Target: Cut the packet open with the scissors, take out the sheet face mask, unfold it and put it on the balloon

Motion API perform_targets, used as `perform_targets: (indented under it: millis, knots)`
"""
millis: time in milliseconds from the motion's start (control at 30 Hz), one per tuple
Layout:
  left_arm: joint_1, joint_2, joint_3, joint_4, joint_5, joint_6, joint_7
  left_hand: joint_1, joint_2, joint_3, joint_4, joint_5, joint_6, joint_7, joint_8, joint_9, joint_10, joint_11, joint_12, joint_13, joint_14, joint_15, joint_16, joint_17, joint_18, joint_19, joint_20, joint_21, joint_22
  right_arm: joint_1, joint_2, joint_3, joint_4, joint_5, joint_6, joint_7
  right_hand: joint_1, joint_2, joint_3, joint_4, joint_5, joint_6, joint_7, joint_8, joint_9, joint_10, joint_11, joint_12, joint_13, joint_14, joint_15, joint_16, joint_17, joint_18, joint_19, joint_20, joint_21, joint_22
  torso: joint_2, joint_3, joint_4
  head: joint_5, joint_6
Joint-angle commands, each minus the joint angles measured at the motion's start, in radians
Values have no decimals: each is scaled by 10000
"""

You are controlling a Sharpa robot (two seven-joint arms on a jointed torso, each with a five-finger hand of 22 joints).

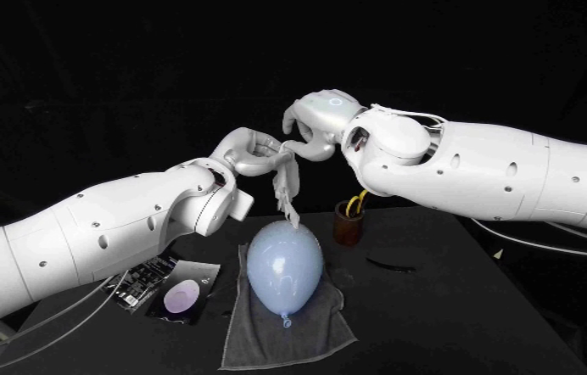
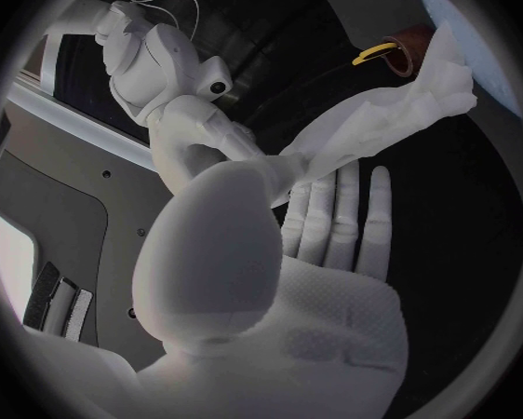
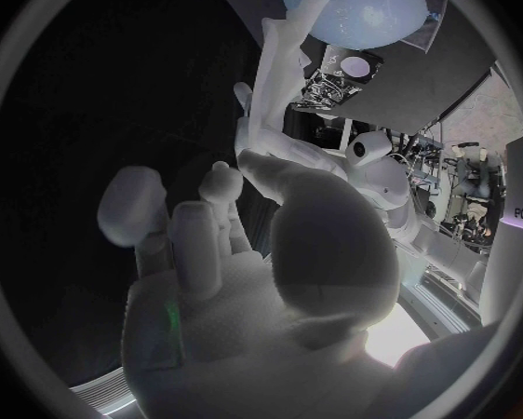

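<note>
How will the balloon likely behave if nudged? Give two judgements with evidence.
Probably rolls easily: the balloon is rounded and lies on its side, though the towel under it may slow it. Likely light for its size and easily dented: its skin looks thin and glossy.

Smooth glossy balloon (image 1: pixel 285 260), matt grey cloth towel (image 1: pixel 315 328), limp white fabric sheet mask (image 1: pixel 287 193), glossy printed packet (image 1: pixel 183 297), matt black table (image 1: pixel 465 307)

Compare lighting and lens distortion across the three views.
Head view: straight lines, black surroundings, brightly lit balloon. Left wrist view: fisheye circle, left hand looms large, sheet mask glares white. Right wrist view: same bending, right hand pale against darkness.
</note>
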Motion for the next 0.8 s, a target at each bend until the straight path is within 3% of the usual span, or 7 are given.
perform_targets:
  millis: [33,167,267,333,433,500,800]
  knots:
    - [8,-33,18,62,249,-28,144,-151,-2,142,-107,37,78,-29,48,88,49,-9,71,26,70,14,74,-17,76,38,-18,36,10,-116,-254,-25,-160,2694,-1022,844,6,-178,-293,440,-1,-338,217,-409,-175,-430,140,-792,-690,-336,117,-689,-795,252,-477,154,-1270,362,5,-11,7,51,0]
    - [8,-107,18,126,358,-18,147,-269,-5,227,-200,36,83,-37,66,105,55,-11,80,43,43,20,80,-20,64,13,-17,26,6,-415,-671,-65,-232,5309,-1538,2178,367,-110,-980,1024,25,-371,416,-731,-279,-1028,351,-1425,-1384,-1399,346,-2294,-2722,708,-1682,385,-4575,-963,6,-5,-6,112,-29]
    - [8,-189,18,197,481,-33,173,-360,-5,284,-262,34,82,-56,77,117,53,-15,80,53,-15,32,76,-24,51,-12,-14,15,2,-755,-989,-80,-254,7351,-1945,3404,450,-159,-1534,1420,175,-187,418,-795,-285,-1245,408,-1993,-2124,-1973,380,-3282,-3799,732,-1749,481,-5213,-1478,13,10,-4,138,-60]
    - [8,-238,20,241,554,-38,197,-405,-4,307,-290,34,80,-63,82,122,48,-14,77,56,-45,40,76,-25,44,-27,-14,8,0,-993,-1156,-86,-276,8592,-2148,4115,935,-6,-2010,1598,213,239,449,-877,-285,-961,498,-3609,-3897,-2690,476,-4720,-5332,762,-1708,519,-5891,-2137,8,13,-16,156,-83]
    - [7,-327,25,320,641,-37,249,-488,3,349,-338,32,73,-77,89,133,38,-11,68,60,-104,53,78,-25,28,-58,-12,-7,-5,-1438,-1330,-95,-353,10154,-2309,5059,1292,56,-2467,1564,57,492,561,-1024,-317,-919,547,-4765,-5147,-2748,551,-5133,-5630,733,-1614,598,-6345,-2627,11,14,-23,152,-92]
    - [7,-366,29,353,684,-38,269,-515,5,360,-354,32,73,-82,92,138,36,-11,65,62,-122,55,81,-24,21,-70,-11,-13,-7,-1703,-1396,-97,-379,10643,-2357,5431,1396,-145,-2764,1484,44,406,600,-1160,-362,-1027,648,-5095,-5504,-2789,582,-5236,-5699,714,-1597,642,-6479,-2773,10,13,-25,158,-98]
    - [7,-514,54,531,784,-14,328,-575,14,390,-403,31,72,-93,101,150,39,-12,60,66,-169,63,92,-20,4,-103,-10,-30,-11,-2829,-1341,-99,-578,11825,-2560,6594,2363,43,-4039,876,35,124,765,-1781,-515,-1212,847,-6148,-7305,-2748,737,-5078,-5775,715,-1246,768,-6841,-3295,18,7,-4,134,-149]
